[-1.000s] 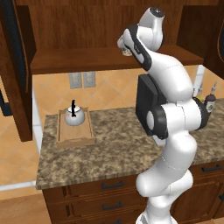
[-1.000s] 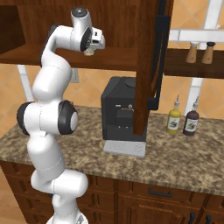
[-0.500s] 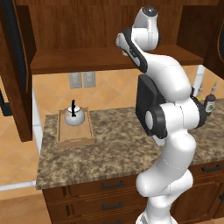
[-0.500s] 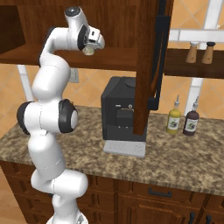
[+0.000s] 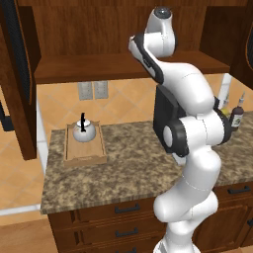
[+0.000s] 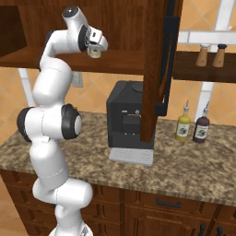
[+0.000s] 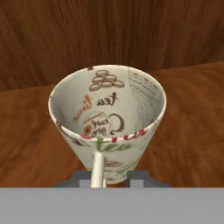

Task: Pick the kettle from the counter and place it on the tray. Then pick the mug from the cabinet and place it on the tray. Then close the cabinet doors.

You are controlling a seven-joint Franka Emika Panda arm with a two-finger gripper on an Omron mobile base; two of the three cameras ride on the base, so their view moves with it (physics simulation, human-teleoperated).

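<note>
The mug [image 7: 107, 122] was seen at centre frame in the hand view, on the cabinet [image 7: 183, 113] shelf, its handle between the open fingers of the gripper [image 6: 95, 50]. The kettle [image 5: 83, 130] sat on the tray [image 5: 85, 154] (left of centre).

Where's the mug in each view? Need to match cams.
Left base view: not visible, behind the arm.
Right base view: mug upper left, on the cabinet shelf, at the hand.
Hand view: mug centre, seen into its mouth, on the shelf.
Shared landmark: the shelf.
</note>
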